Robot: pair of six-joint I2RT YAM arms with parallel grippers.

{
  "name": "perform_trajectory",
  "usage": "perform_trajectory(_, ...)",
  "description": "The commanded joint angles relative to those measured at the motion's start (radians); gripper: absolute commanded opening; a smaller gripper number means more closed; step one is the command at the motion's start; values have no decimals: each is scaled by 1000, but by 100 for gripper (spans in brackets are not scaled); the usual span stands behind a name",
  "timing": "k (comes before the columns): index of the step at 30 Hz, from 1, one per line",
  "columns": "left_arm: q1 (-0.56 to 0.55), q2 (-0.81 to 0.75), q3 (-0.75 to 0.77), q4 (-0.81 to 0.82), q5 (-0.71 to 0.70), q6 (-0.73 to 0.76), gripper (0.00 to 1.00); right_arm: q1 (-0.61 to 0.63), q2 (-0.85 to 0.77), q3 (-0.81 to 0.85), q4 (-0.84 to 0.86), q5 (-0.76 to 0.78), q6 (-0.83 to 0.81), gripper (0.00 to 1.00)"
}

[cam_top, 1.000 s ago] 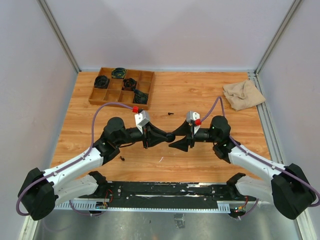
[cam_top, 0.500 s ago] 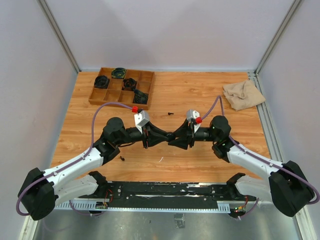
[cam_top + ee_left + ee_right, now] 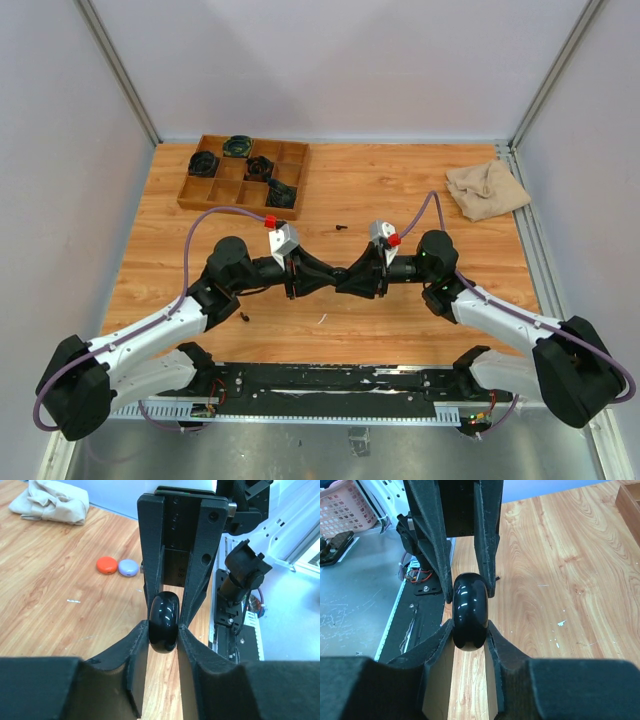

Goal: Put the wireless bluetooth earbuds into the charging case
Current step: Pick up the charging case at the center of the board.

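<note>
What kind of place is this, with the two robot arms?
Probably a robot test booth in a lab. Two arms are bolted to a wooden table, walls on metal frames close it in, and a sorting tray sits at the back. The left gripper and right gripper pinch one black case.

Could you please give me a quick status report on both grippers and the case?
Grippers: left gripper and right gripper both shut on the black case. Case pinched from opposite sides, above the table. Nothing in the way.
</note>
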Motion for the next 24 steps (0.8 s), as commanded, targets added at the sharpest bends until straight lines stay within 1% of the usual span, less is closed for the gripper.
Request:
perform_trajectory(1,3,-10,-12,32,-5,-3,39,-12,1,24,39,-17,-6,8)
perform_trajectory(5,3,-4,-16,31,-21,-6,60,-12,-4,22,40,-14,-10,8)
perform_trajectory(8,3,-1,-14,31,-39,-10,68,-12,-6,20,40,-14,-13,8)
perform_trajectory(12,3,1,-10,31,-79,-18,71,-13,-10,17,37,-20,-19,7)
perform_trajectory(24,3,3,44,-63,-204,-27,71,-12,-30,12,19,-32,-43,7)
